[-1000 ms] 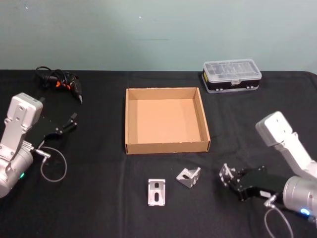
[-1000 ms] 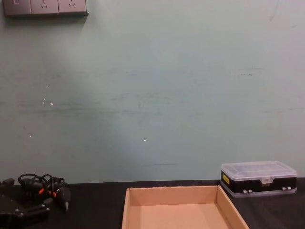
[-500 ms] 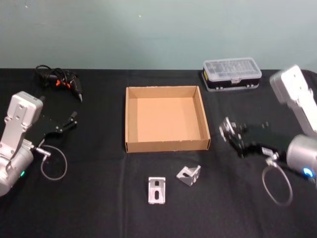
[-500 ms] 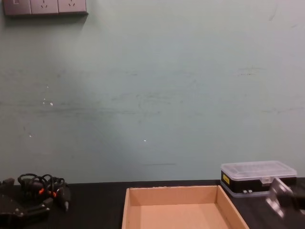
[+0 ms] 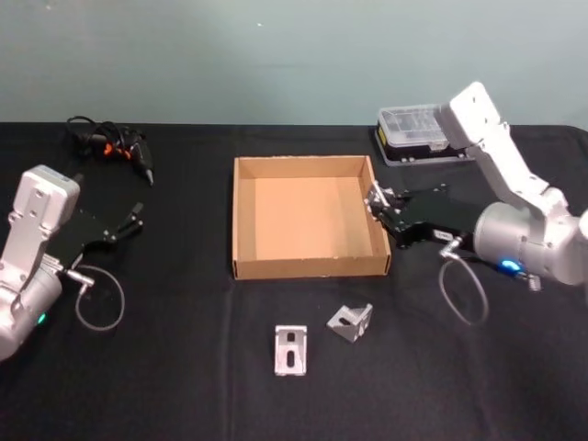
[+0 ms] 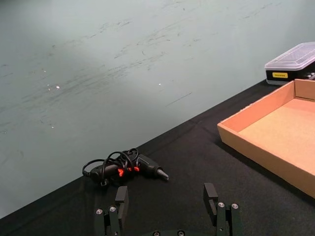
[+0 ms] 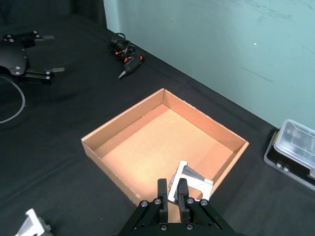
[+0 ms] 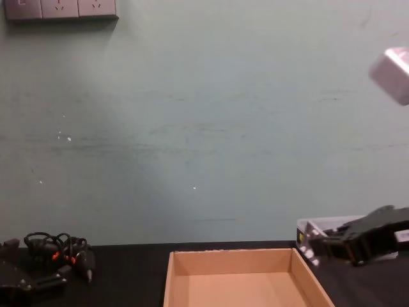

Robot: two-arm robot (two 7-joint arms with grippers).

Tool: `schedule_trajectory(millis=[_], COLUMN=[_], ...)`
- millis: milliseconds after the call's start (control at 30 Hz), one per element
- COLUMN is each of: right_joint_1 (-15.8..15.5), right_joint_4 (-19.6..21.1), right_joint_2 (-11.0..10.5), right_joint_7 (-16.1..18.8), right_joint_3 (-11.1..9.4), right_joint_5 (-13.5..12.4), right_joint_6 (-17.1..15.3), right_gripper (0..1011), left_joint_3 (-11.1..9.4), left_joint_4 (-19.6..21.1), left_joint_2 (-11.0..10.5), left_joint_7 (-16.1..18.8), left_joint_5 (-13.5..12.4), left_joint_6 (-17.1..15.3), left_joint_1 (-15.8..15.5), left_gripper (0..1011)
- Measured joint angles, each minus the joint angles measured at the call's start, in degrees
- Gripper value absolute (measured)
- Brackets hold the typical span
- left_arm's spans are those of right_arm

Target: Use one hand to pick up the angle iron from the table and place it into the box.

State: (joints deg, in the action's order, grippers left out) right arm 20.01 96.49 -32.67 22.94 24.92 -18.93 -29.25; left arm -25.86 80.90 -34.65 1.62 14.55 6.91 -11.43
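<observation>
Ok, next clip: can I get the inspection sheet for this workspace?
Surface: black table, matte.
Job's things: box open-topped; held angle iron at its right wall; two loose angle irons before it.
Clutter: plastic case at the far right.
Grippers: right gripper shut on the held angle iron; left gripper open, parked left.
Cables: cable bundle far left; wire loop near the left gripper.
Surroundings: green wall, sockets.

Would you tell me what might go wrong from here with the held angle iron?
The right gripper pinches the silver metal angle iron by one edge, so it may slip or twist. It hangs at the right wall of the shallow tan cardboard box; released now, it might catch the rim and fall outside. The left gripper sits parked at the left.
</observation>
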Motion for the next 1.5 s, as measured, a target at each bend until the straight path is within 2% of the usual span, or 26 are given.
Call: schedule_trajectory(millis=[167,200,300,633,867,1333,1467,1500], right_joint_1=[4.09,4.09,6.22,9.43,10.34,10.18,9.92,9.83], right_joint_4=[-5.28,-5.28,-8.66,-16.06,-19.5,-21.16,-21.29,-21.29], right_joint_2=[2.85,2.85,4.9,9.58,11.75,13.09,13.32,13.37], right_joint_7=[1.5,1.5,2.22,2.34,1.62,1.5,1.54,1.54], right_joint_3=[2.86,2.86,4.6,7.62,8.14,7.04,6.72,6.59], right_joint_5=[2.12,2.12,3.51,7.41,9.43,11.52,12.07,12.16], right_joint_6=[0.59,0.59,1.01,1.41,1.71,1.42,1.44,1.45], right_gripper=[127,127,127,127,127,127,204,260], left_joint_3=[0.0,0.0,0.0,0.0,0.01,0.0,0.0,0.0], left_joint_4=[0.0,0.0,0.0,0.0,0.0,0.0,0.0,0.0], left_joint_2=[0.0,0.0,0.0,0.0,0.0,0.0,0.0,0.0], left_joint_7=[0.0,0.0,0.0,0.0,0.0,0.0,0.0,0.0], left_joint_5=[0.0,0.0,-0.01,0.0,0.0,0.0,0.0,-0.01], left_joint_6=[0.0,0.0,0.0,0.0,0.0,0.0,0.0,0.0], left_joint_1=[0.0,0.0,0.0,0.0,0.0,0.0,0.0,0.0], left_gripper=[1000,1000,1000,1000,1000,1000,1000,1000])
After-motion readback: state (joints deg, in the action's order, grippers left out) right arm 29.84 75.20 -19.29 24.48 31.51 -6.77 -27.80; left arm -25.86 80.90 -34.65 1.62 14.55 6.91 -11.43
